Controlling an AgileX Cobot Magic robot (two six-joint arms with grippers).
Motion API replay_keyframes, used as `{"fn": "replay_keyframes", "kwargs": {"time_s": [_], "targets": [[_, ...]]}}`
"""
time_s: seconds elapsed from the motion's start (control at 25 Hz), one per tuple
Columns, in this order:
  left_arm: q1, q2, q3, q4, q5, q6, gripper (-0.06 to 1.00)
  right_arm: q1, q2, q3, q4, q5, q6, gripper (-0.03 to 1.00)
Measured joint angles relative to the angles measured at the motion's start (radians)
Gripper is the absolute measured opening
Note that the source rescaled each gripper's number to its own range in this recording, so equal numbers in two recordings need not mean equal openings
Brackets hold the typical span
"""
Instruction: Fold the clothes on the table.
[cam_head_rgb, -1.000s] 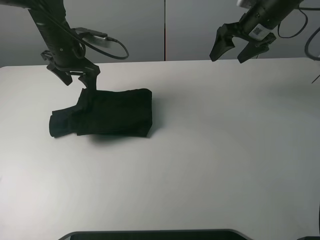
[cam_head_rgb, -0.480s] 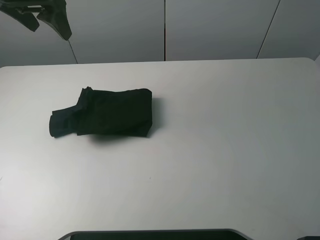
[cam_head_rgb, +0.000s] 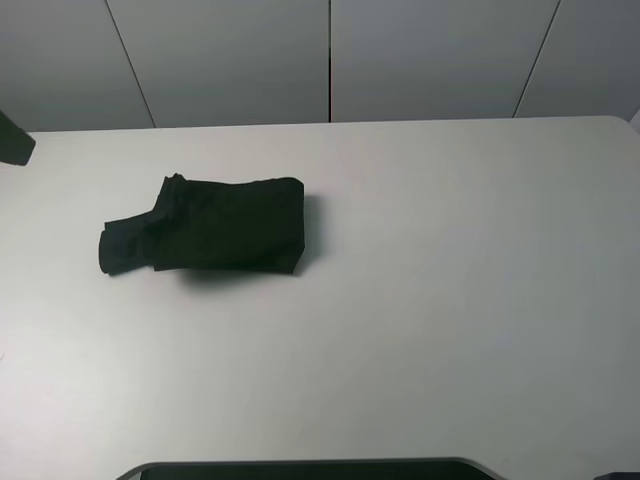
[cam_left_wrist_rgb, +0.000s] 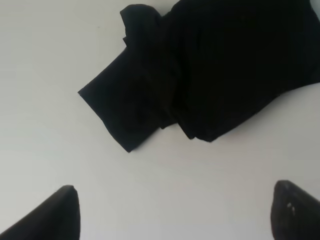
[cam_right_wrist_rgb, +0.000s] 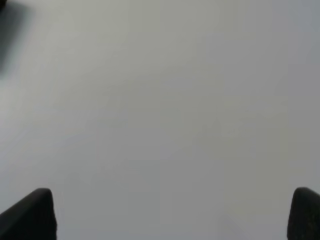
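The black T-shirt (cam_head_rgb: 205, 226) lies folded into a compact bundle on the left part of the white table (cam_head_rgb: 420, 280), one sleeve end sticking out to the left. Its print and neck label are hidden. It also shows in the left wrist view (cam_left_wrist_rgb: 200, 70). My left gripper (cam_left_wrist_rgb: 175, 212) is open and empty, raised above the table apart from the shirt; only a dark tip (cam_head_rgb: 14, 142) shows at the left edge of the high view. My right gripper (cam_right_wrist_rgb: 172, 215) is open and empty over bare table, out of the high view.
Grey wall panels (cam_head_rgb: 330, 60) stand behind the table's far edge. A dark rounded object (cam_head_rgb: 300, 469) lies along the front edge of the high view.
Both arms have pulled up and away. The left gripper left the shirt's upper left corner and went out at the left edge. The right gripper left the high view. The shirt has not moved.
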Motion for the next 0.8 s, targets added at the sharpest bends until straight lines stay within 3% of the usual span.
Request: {"fn": "replay_keyframes", "kwargs": {"time_s": [0.4, 0.8], "targets": [[0.000, -0.602, 0.268, 0.003, 0.025, -0.090, 1.00, 0.000, -0.426, 0.196, 0.002, 0.055, 0.017, 1.00], [0.000, -0.921, 0.372, 0.006, 0.086, -0.106, 1.00, 0.000, -0.613, 0.298, 0.003, 0.038, 0.017, 1.00]]}}
